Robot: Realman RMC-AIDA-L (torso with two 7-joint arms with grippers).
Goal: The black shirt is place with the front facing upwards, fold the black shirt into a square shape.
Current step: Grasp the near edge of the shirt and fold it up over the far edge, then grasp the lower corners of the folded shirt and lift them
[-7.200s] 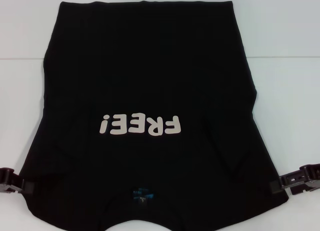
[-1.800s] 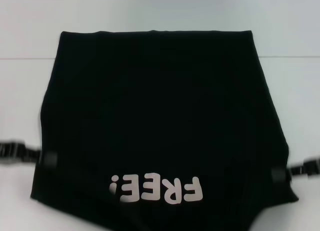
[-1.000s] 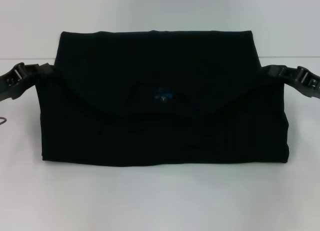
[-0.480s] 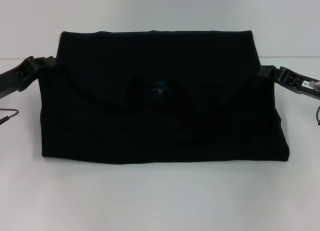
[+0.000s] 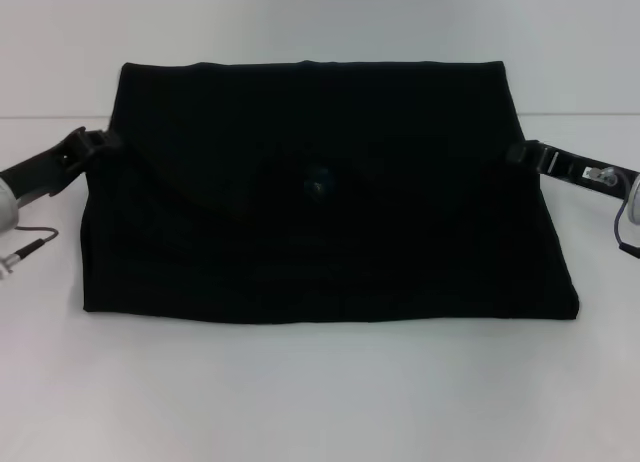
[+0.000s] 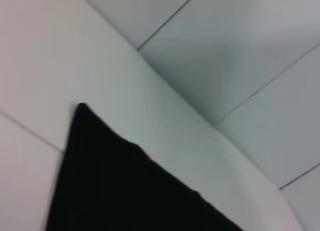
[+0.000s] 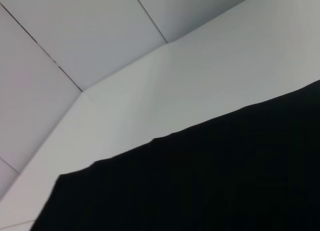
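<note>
Black shirt [image 5: 330, 202] lies folded in a wide rectangle on the white table [image 5: 320, 392], near edge straight; left gripper [image 5: 97, 140] and right gripper [image 5: 520, 152] at its side edges, jaw state cannot be told; wall [image 5: 300, 22] behind

Black shirt [image 5: 330, 212]: cloth, matt, no sheen in head view; surface mostly smooth with faint soft creases near its middle. In both wrist views the same cloth reads flat and lightless [image 6: 125, 191] [image 7: 210, 181].

Table [image 5: 320, 392]: white, smooth, matt, thin seam lines between panels.

Left gripper [image 5: 95, 140]: black, hard, slightly glossy, looks plastic or painted metal; cannot tell which.

Right gripper [image 5: 520, 152]: same black hard finish, with a silvery metallic part farther back.
</note>
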